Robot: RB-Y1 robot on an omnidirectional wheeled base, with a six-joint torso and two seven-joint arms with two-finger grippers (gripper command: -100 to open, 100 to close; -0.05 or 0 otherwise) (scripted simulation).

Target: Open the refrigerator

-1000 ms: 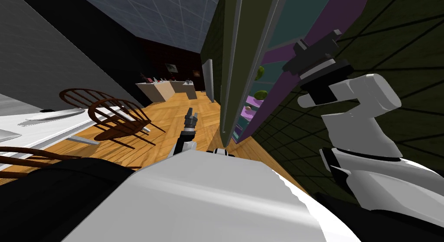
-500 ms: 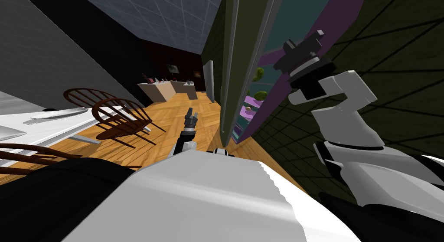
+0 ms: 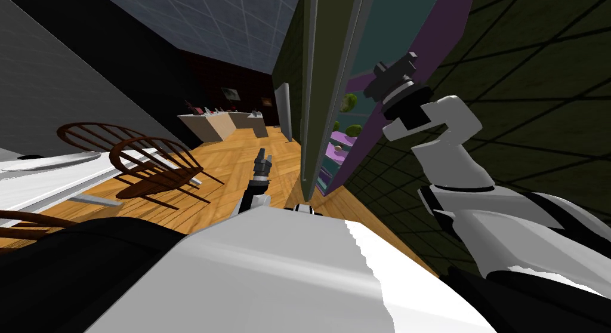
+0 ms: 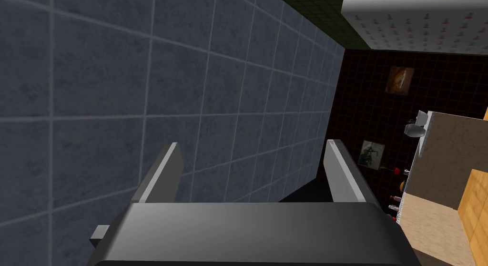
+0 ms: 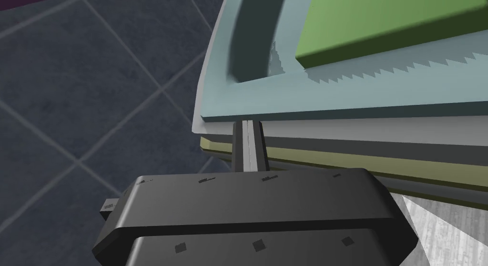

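Head view first: the refrigerator door is already partway open. I'm looking at it nearly edge-on, an olive slab running up the middle of the picture, with teal and purple insides showing past it and a couple of green items on the shelves. The right gripper is raised at the opening, right by the purple trim. The left gripper hangs low over the wood floor, well apart from the door, with the wooden chairs and a white table off to its side.

Left wrist view: the two blades stand wide, about a third of the frame apart, with nothing between them. That arm's just parked.

Right wrist view: here the blades are pressed flat together with no gap, gripping nothing. Their tips butt up against the door's layered edge, which has a teal liner on top, then a grey band, then the olive skin. A green block sits in the liner's recess.

What the next bit turns on, I'd say, is that the door edge lies directly ahead of the right fingertips, touching them, and its long axis runs crosswise to the fingers. So the right arm is the one placed to swing it wider by pushing rather than gripping. The risk is those thin tips slipping off the edge.
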